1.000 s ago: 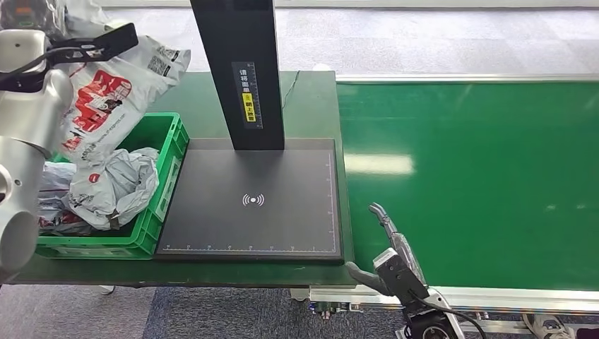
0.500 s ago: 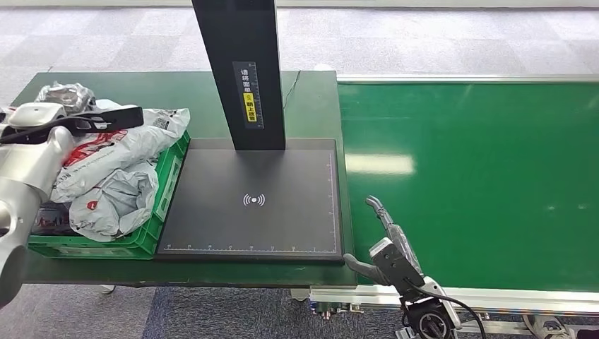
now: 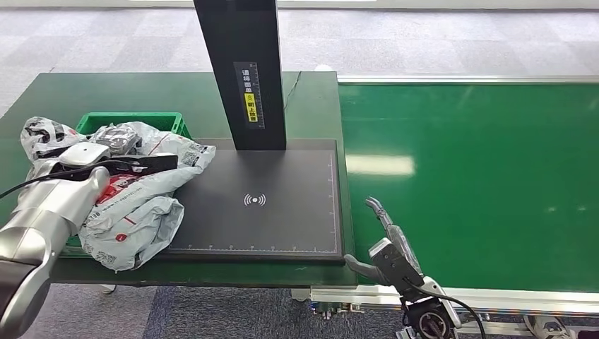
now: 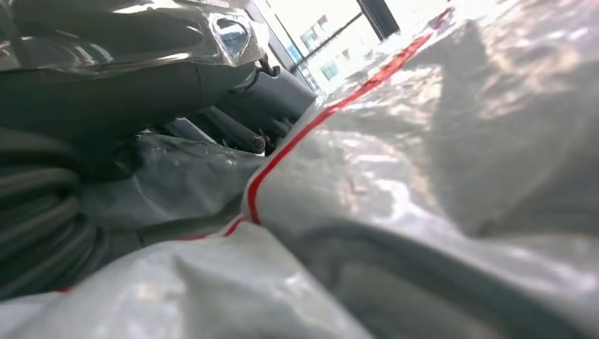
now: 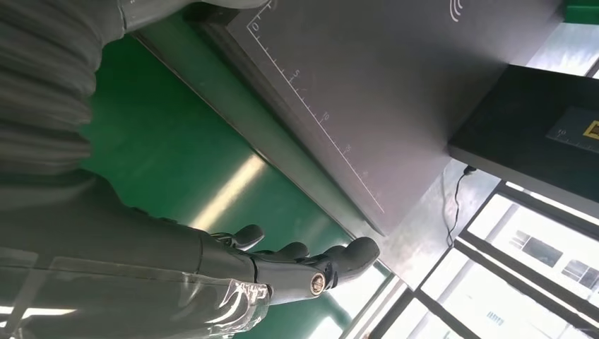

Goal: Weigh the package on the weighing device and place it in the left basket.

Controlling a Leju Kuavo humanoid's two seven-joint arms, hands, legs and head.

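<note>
Head view: left robot hand (image 3: 152, 162) releases package (image 3: 141, 194) overhanging scale (image 3: 282, 205); right robot hand (image 3: 385, 244) open.

The scale plate (image 3: 282, 219) lies open across its middle and right. Its dark post (image 3: 244, 70) blocks the far edge, and piled packages (image 3: 134, 205) spill over the basket (image 3: 127, 121) onto the plate's left margin.
</note>
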